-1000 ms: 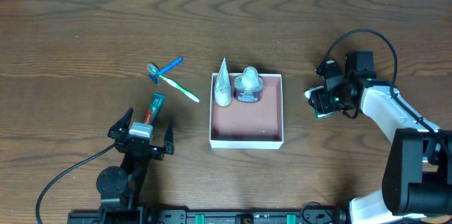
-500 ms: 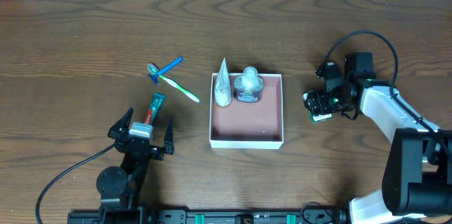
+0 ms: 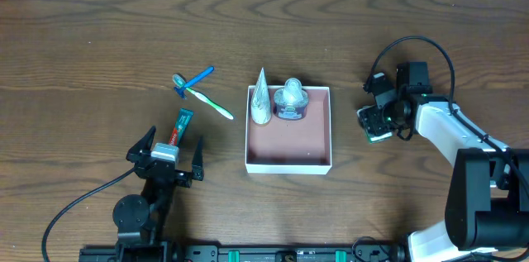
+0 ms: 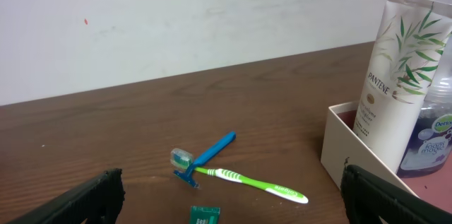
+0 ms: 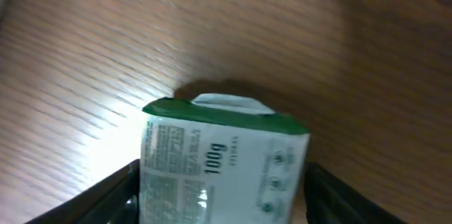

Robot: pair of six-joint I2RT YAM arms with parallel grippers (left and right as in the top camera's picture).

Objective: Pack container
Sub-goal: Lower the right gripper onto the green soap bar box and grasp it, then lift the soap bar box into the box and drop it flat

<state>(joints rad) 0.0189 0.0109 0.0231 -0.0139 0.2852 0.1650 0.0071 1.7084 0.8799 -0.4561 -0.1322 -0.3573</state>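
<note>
The container point(image 3: 289, 166), a square white-walled box with a pinkish-brown floor, sits mid-table; its wall shows in the left wrist view point(image 4: 346, 150). A white Pantene tube point(image 3: 262, 98) point(image 4: 399, 75) and a purple hand-wash bottle point(image 3: 290, 101) point(image 4: 431, 139) stand at its far side. My right gripper point(image 3: 376, 121) point(image 5: 222, 192) is right of the container, partly open around a green-and-white box marked 100g point(image 5: 226, 153). My left gripper point(image 3: 170, 148) point(image 4: 233, 206) is open and empty, with a toothpaste tube point(image 3: 180, 123) point(image 4: 205, 215) on the table below it.
A green toothbrush point(image 3: 211, 103) point(image 4: 254, 181) and a blue razor point(image 3: 192, 80) point(image 4: 208, 157) lie crossed on the wooden table, left of the container. A white wall runs behind the table's far edge.
My right gripper has opened slightly wider around the green-and-white box. The left arm and the other items have not moved.
</note>
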